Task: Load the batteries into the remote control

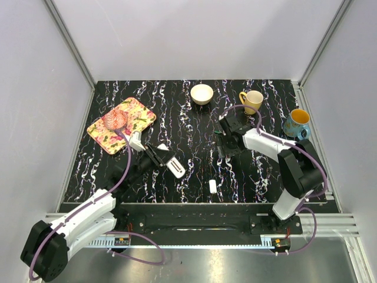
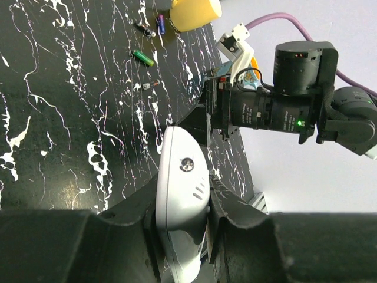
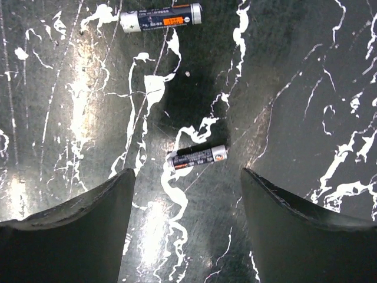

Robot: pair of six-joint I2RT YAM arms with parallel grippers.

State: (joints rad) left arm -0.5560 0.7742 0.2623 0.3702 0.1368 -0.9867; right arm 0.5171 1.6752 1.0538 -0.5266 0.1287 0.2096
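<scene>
Closest to the lens, the left gripper point(image 2: 182, 219) clamps the white remote control point(image 2: 179, 171) by its long sides over the black marbled table point(image 2: 59, 118). Across the table, the right gripper point(image 3: 187, 177) hangs with its fingers spread wide either side of a dark, orange-banded battery point(image 3: 197, 157). A second battery point(image 3: 160, 17) lies well beyond it.

My worry is the pinch. The cell lies roughly along the line on which the fingers close, so the pads would meet its ends, and it could tilt and spring out or roll off across the glossy surface. The remote, held near one end, could also pivot when a cell is pressed in.

I cannot see the battery bay. The remote's near end is buried between the fingers, and the side that shows carries only a small round dot and slots. From overhead a white lozenge-shaped piece point(image 1: 212, 186) lies apart, and the cells are too small to make out.
</scene>
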